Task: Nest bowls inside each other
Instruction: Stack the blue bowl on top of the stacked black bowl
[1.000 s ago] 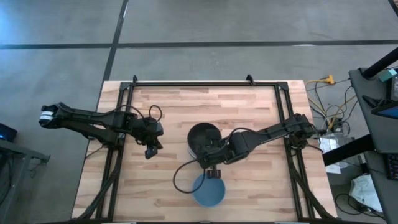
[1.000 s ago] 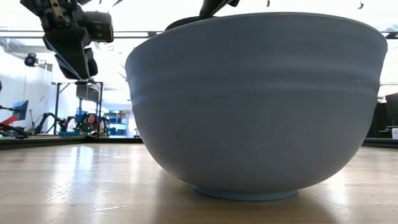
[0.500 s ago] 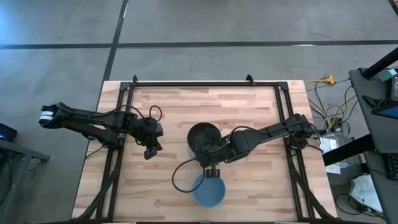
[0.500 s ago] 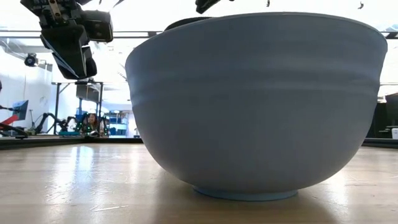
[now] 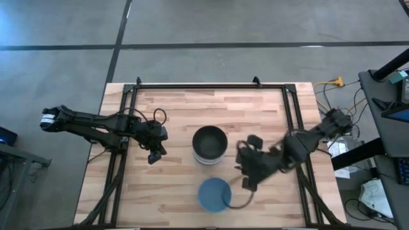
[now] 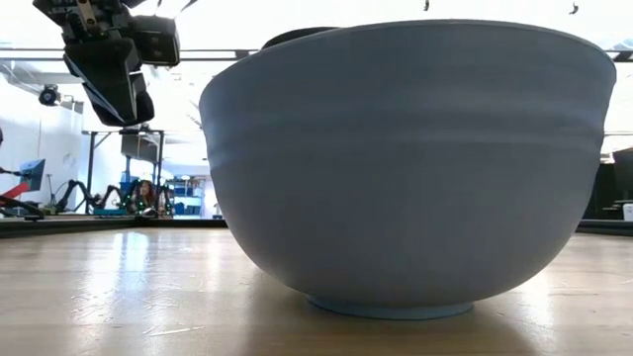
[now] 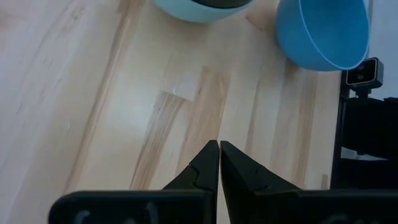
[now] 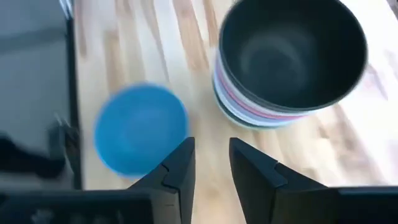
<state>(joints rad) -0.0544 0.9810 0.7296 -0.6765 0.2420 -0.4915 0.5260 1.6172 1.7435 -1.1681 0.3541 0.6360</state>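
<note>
A stack of nested bowls (image 5: 209, 145) stands at the table's middle with a black bowl on top; pale and pink rims show below it in the right wrist view (image 8: 289, 56). A blue bowl (image 5: 214, 194) stands alone on its foot near the front edge and fills the low view (image 6: 410, 158). My right gripper (image 5: 247, 183) is open and empty, to the right of the blue bowl; its fingers (image 8: 211, 168) stand apart over bare wood. My left gripper (image 5: 155, 154) is shut and empty, left of the stack, above the table (image 7: 219, 167).
A black metal frame (image 5: 192, 85) runs along the table's far edge and both sides. A small camera (image 7: 360, 72) stands at the front edge by the blue bowl. Bare wood lies to the left of and beyond the stack.
My right gripper has drawn back from the gap between the stack and the blue bowl toward the table's right edge, and its arm has swung off the stack. Both bowls stand where they were. My left arm has kept still.
</note>
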